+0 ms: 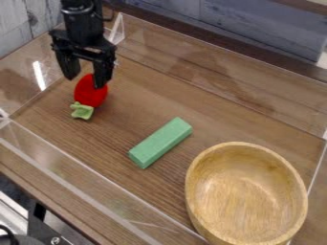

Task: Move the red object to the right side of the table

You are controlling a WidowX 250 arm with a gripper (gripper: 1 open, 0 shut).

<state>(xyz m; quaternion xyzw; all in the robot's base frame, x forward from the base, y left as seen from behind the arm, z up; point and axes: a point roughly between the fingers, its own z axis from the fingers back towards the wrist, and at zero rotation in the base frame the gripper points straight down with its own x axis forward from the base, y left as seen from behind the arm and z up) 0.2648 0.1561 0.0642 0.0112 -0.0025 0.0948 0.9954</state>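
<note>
While its jaws stand wide apart and hold nothing, the end effector [84, 74] points down over the red object [90, 93], which lies on the counter's [217, 91] left side.

Low clear acrylic walls [205, 53] stand around the work surface, and their glossy panels catch pale glare from the room's light, brightest along the far and left sides. Beyond the far panel runs a grey-blue backdrop [243, 24] with faint horizontal lines, perhaps boards or blinds, too blurred to say which. At the lower left corner, outside the near panel, lies a darker area [19, 225] with indistinct shapes that cannot be made out.
</note>
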